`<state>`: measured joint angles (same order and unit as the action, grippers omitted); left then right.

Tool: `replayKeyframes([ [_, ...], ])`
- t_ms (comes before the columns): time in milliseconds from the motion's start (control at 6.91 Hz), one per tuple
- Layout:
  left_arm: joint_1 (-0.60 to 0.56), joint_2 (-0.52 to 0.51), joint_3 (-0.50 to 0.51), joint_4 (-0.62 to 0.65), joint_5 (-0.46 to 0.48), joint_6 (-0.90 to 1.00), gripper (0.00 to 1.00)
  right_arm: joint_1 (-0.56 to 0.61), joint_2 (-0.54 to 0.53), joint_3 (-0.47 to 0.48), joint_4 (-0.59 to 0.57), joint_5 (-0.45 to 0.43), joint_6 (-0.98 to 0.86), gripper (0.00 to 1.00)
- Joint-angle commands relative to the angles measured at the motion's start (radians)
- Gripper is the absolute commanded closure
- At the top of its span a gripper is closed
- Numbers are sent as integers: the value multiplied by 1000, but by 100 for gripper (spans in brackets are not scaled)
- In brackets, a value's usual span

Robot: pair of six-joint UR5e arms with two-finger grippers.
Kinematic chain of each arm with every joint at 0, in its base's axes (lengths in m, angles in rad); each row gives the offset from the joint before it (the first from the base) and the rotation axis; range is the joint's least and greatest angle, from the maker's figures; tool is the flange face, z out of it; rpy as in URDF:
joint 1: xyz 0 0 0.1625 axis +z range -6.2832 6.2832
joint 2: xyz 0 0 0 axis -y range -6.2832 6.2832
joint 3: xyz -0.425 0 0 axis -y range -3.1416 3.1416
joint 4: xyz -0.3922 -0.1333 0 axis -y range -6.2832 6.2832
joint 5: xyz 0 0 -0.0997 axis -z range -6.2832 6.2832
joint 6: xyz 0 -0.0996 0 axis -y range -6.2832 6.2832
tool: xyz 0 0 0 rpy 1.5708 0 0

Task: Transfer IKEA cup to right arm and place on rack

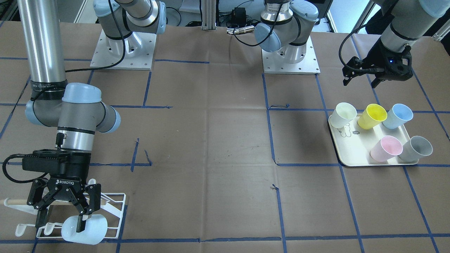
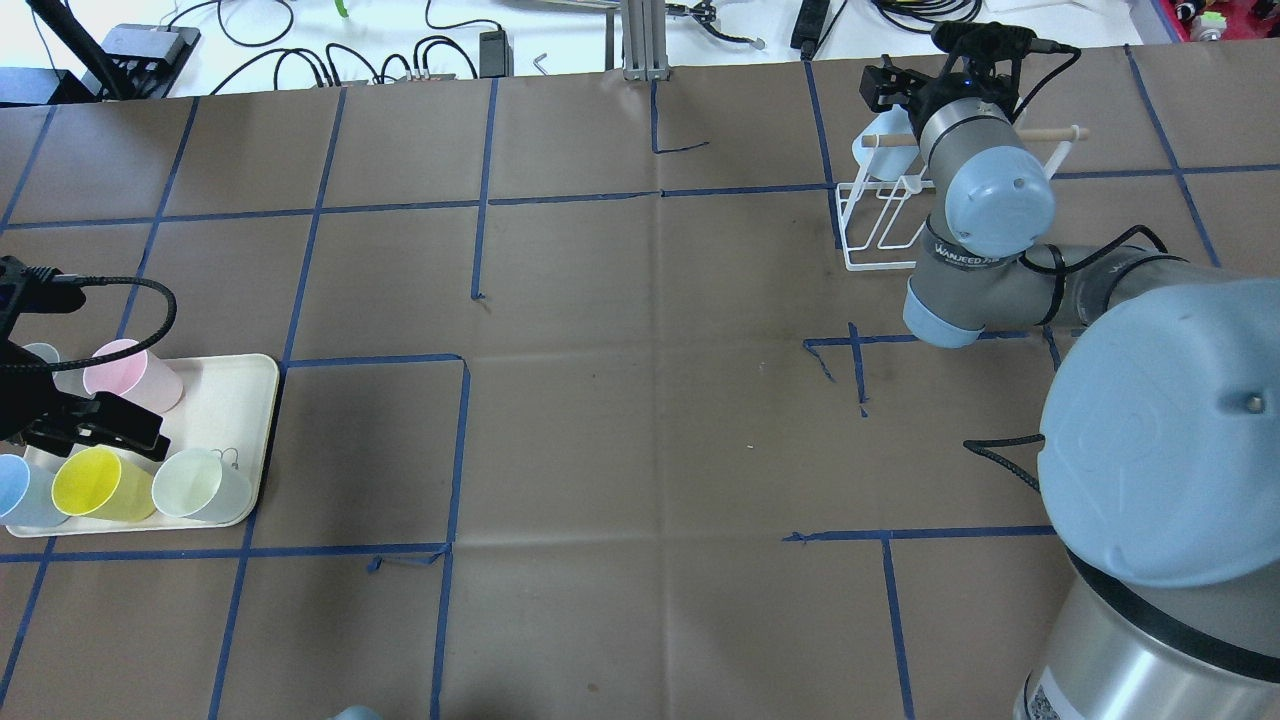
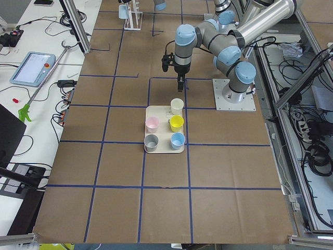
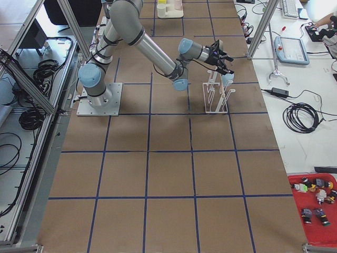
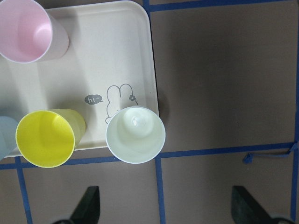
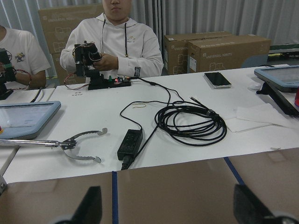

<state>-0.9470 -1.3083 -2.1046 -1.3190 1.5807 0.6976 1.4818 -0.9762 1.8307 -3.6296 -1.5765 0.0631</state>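
On the rack [image 1: 112, 211], at the far end of the table [image 1: 211, 140] on the robot's right, we see the pale IKEA cup [image 1: 86, 230] lying tilted on its side at the outer end of the prongs, below the wooden dowel [image 1: 14, 202]. The right gripper [image 1: 60, 225] is right beside it on the right arm [image 1: 75, 119], tilted well over to the side, with its fingers spread wide. 1 finger overlaps the cup's side wall in the front view, and we cannot tell whether it touches. In the right wrist view the space between the 2 fingertips holds nothing, so the cup is not clamped.

Well apart, on the robot's left, the cream tray [image 1: 351, 154] carries 5 upright cups. The cream cup [image 1: 342, 114], yellow cup [image 1: 372, 116] and blue cup [image 1: 397, 116] form the row nearer the robot. The pink cup [image 1: 385, 148] and grey cup [image 1: 416, 149] form the other row. The left gripper [image 1: 360, 79] hovers above the table just beside the tray's robot-side edge, nearest the cream cup. Its fingers are wide apart and it holds nothing.
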Motion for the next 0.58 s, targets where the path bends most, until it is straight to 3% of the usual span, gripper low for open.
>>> replayKeyframes([
  [0,1,-35,-133,194,-11,-6,1,3,-9,-34,2,4,9,0],
  [434,1,-142,-256,406,-8,-4,1,14,-112,-39,81,12,9,0],
])
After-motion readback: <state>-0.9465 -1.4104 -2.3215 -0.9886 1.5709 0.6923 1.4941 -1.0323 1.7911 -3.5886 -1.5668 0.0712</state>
